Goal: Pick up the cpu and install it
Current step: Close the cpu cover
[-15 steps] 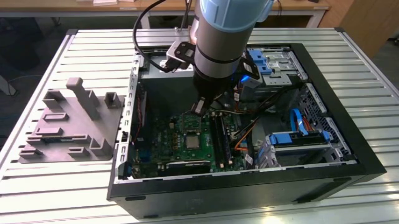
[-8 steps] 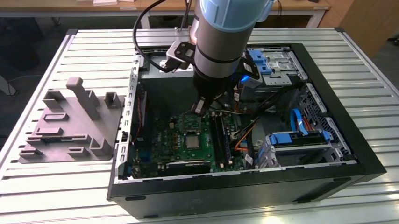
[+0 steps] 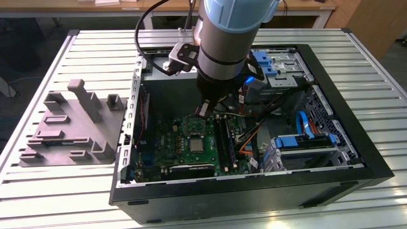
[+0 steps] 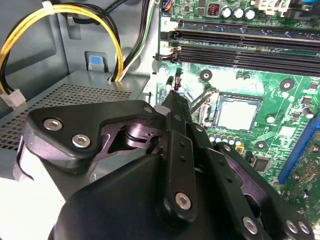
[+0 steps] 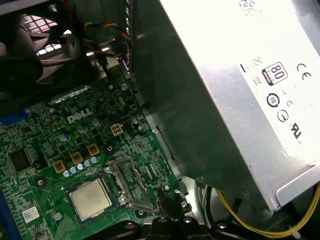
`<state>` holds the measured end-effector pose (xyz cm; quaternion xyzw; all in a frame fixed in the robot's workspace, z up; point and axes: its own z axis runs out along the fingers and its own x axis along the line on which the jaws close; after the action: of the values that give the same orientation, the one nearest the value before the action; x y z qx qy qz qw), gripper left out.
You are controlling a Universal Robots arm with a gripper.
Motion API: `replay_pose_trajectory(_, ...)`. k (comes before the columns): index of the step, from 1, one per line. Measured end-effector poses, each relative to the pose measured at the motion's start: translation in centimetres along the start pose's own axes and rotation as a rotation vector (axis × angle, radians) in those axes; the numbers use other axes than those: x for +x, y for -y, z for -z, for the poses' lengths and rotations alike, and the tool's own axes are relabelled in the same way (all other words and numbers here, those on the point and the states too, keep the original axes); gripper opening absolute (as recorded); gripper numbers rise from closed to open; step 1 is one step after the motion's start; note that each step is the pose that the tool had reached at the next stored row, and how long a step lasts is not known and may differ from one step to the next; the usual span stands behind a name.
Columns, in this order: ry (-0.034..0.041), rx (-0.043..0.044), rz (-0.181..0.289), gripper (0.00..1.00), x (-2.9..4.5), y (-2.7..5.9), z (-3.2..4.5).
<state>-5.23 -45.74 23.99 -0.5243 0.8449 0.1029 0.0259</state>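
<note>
A robot arm reaches down into an open computer case [image 3: 356, 157] lying on a slatted desk [image 3: 76, 191]. Its black hand [image 3: 203, 110] hangs just above the green motherboard [image 3: 190, 143], fingers [image 4: 176, 107] pressed together and holding nothing. The cpu [image 5: 90, 199] sits flat in the motherboard's socket, just beside the fingertips. A grey tray [image 3: 70, 129] rests on the desk beside the case.

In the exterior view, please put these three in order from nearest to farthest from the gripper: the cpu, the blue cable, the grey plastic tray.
From the gripper, inside the open case:
1. The cpu, seated in the motherboard socket just below the gripper in the picture.
2. The blue cable, inside the case toward the exterior view's right.
3. The grey plastic tray, outside the case on the table, at the exterior view's left.
</note>
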Motion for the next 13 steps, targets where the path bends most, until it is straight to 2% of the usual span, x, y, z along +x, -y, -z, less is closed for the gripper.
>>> replay_pose_trajectory(13,-0.0015,-0.0018,0.012,0.11,-0.07,-0.07,0.46)
